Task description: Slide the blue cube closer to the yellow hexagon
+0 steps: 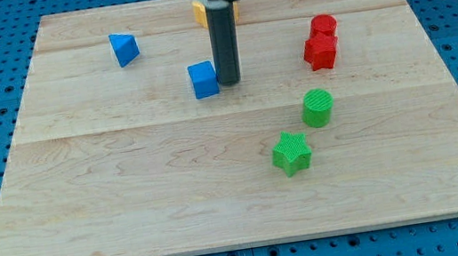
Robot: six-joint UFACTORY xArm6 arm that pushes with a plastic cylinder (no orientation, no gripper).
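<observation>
Wooden board (132,204) on blue pegboard. No claw fitted; my tip (229,81) rests just right of the blue cube (203,79). Yellow hexagon (197,12) sits near the view's top, mostly hidden behind the rod, so this side placement appears poorly suited for pushing upward.

My tip (230,82) touches the blue cube (203,79) at its 3 o'clock side. The yellow hexagon (198,12) sits at 12 o'clock, mostly hidden behind the rod.

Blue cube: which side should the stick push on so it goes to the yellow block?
Probably the blue cube's bottom face, shoving up-right toward the yellow block. My tip sits at its right side now, so it should circle below first.
</observation>
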